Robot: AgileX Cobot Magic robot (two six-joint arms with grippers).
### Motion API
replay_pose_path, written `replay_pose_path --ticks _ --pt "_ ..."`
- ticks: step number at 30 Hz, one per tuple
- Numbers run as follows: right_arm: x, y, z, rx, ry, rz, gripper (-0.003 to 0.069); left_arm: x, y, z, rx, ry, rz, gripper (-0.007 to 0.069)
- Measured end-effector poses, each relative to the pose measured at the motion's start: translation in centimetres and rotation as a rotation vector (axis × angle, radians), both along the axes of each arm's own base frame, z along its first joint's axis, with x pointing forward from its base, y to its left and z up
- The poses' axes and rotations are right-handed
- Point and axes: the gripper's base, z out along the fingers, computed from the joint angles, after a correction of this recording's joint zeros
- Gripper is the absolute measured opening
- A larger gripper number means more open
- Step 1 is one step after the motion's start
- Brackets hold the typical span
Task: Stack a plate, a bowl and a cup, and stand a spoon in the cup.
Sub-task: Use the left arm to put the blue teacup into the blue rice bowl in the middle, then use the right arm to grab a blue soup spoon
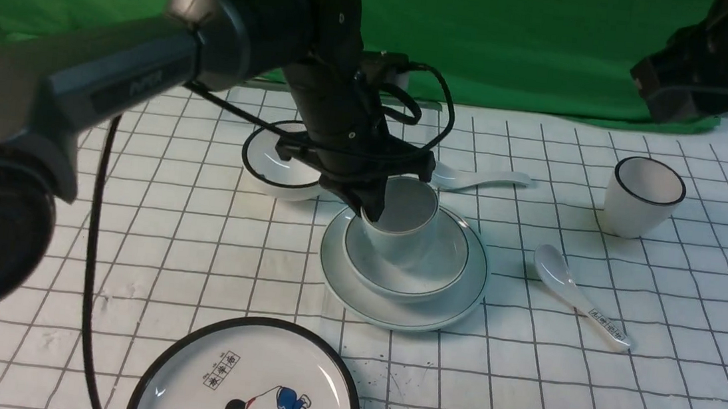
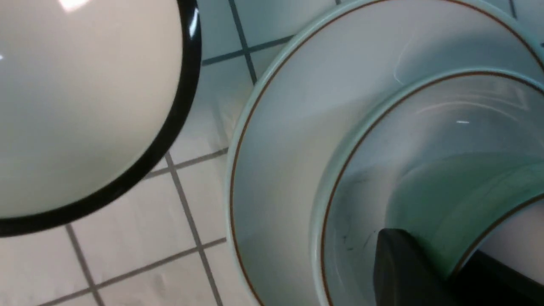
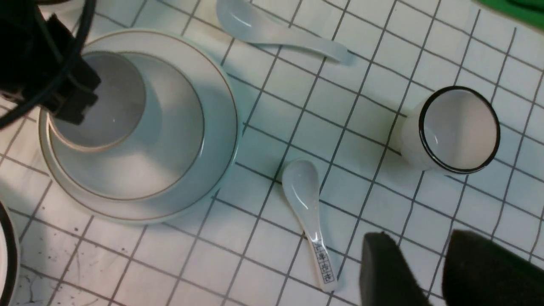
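Note:
The pale grey-green plate [image 1: 454, 307] lies mid-table with the shallow bowl [image 1: 445, 266] on it. The cup [image 1: 405, 228] is inside the bowl, slightly tilted. My left gripper [image 1: 370, 213] is shut on the cup's near-left rim, one finger inside and one outside the wall [image 2: 442, 263]. The plain spoon [image 1: 480, 177] lies flat behind the stack, also in the right wrist view [image 3: 276, 36]. My right gripper [image 3: 418, 255] hangs high over the right side, open, with only cloth between its fingers.
A black-rimmed white bowl [image 1: 278, 159] sits just behind-left of the stack. A printed-handle spoon [image 1: 579, 295] lies to the right, with a taller black-rimmed cup [image 1: 642, 196] beyond it. A cartoon plate [image 1: 246, 387] is at the front edge. The right arm [image 1: 705, 63] is at the top right.

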Motion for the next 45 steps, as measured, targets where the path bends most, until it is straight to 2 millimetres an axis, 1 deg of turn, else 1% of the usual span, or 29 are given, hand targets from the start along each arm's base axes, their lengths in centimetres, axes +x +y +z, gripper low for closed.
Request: replay_pose_path --ticks 1,2,5,6,7,10,11,13,14,15,17,18,19,21,22,23,24,27,30,31,32,35,38,41,43,44,45 --pt "0.1 0.0 0.0 0.001 -0.002 0.000 0.0250 0.0 0.0 -0.1 0.001 0.001 0.000 0.0043" --pt "0.7 0.1 -0.5 0.001 -0.006 -0.002 0.0251 0.1 -0.1 -0.6 0.003 0.012 0.001 0.0043" --pt "1.7 0.1 -1.1 0.007 -0.021 -0.009 0.0253 0.2 -0.2 -0.6 -0.004 0.011 0.003 0.0050" --pt "2.6 -0.1 -1.6 0.012 -0.034 -0.021 0.0269 0.2 -0.2 -0.6 -0.006 0.009 0.003 0.0068" --pt "3.1 -0.3 -1.9 0.013 -0.040 -0.027 0.0286 0.2 -0.2 -0.5 -0.007 0.007 0.003 0.0088" --pt "5.0 -0.8 -3.4 0.011 -0.040 -0.008 0.0373 0.3 -0.2 -0.5 -0.010 0.000 0.005 0.0172" --pt "5.8 -0.9 -4.0 0.018 -0.029 0.021 0.0405 0.3 -0.2 -0.5 -0.010 0.000 0.005 0.0214" --pt "7.0 -1.0 -5.1 0.045 -0.004 0.080 0.0445 0.3 -0.2 -0.3 -0.011 0.000 0.004 0.0292" --pt "7.8 -0.9 -5.8 0.068 0.012 0.121 0.0461 0.3 -0.3 -0.1 -0.012 -0.001 0.003 0.0333" --pt "8.9 -0.5 -7.0 0.098 0.034 0.178 0.0472 0.4 -0.3 0.3 -0.014 -0.004 0.000 0.0384" --pt "9.7 -0.2 -7.9 0.111 0.047 0.213 0.0477 0.5 -0.4 0.8 -0.015 -0.005 -0.003 0.0414" --pt "10.9 0.2 -9.2 0.109 0.054 0.264 0.0483 0.5 -0.4 1.5 -0.017 -0.003 -0.005 0.0444" --pt "11.8 0.5 -10.5 0.102 0.067 0.299 0.0484 0.5 -0.4 2.2 -0.014 -0.001 -0.009 0.0459" --pt "13.3 0.9 -12.4 0.066 0.064 0.372 0.0486 0.6 -0.4 3.2 -0.012 -0.009 -0.017 0.0465" --pt "14.1 1.2 -13.4 0.040 0.051 0.417 0.0486 0.6 -0.5 4.1 -0.022 -0.028 -0.017 0.0465" --pt "14.8 1.5 -14.8 0.020 0.054 0.452 0.0486 0.6 -0.4 5.0 -0.031 -0.047 -0.017 0.0461" --pt "15.4 1.7 -15.5 0.002 0.044 0.483 0.0486 0.5 -0.4 5.6 -0.037 -0.059 -0.018 0.0456" --pt "16.8 2.1 -18.2 -0.039 0.034 0.543 0.0486 -0.1 0.0 7.8 -0.054 -0.102 -0.019 0.0418" --pt "17.9 2.2 -20.0 -0.068 0.008 0.575 0.0486 -0.8 0.7 10.2 -0.059 -0.161 -0.022 0.0365" --pt "18.0 2.3 -20.2 -0.071 0.005 0.579 0.0486 -0.8 0.7 10.4 -0.060 -0.164 -0.021 0.0361" --pt "18.3 2.4 -20.9 -0.084 -0.006 0.595 0.0486 -1.2 1.1 11.5 -0.070 -0.190 -0.019 0.0334" --pt "18.9 2.8 -22.1 -0.110 -0.029 0.618 0.0486 -1.9 1.6 13.4 -0.087 -0.226 -0.017 0.0294" --pt "19.2 3.2 -23.4 -0.119 -0.039 0.627 0.0486 -2.6 2.0 14.7 -0.101 -0.253 -0.018 0.0274" --pt "19.4 3.5 -24.6 -0.121 -0.033 0.629 0.0482 -3.2 2.2 15.8 -0.117 -0.272 -0.019 0.0270" --pt "19.4 3.5 -24.8 -0.119 -0.037 0.626 0.0465 -3.5 2.3 16.3 -0.125 -0.282 -0.019 0.0269" --pt "19.5 3.5 -24.9 -0.118 -0.036 0.625 0.0435 -3.6 2.4 16.6 -0.130 -0.288 -0.019 0.0268" --pt "19.5 3.5 -25.0 -0.116 -0.035 0.624 0.0386 -3.7 2.4 16.8 -0.134 -0.290 -0.019 0.0267"
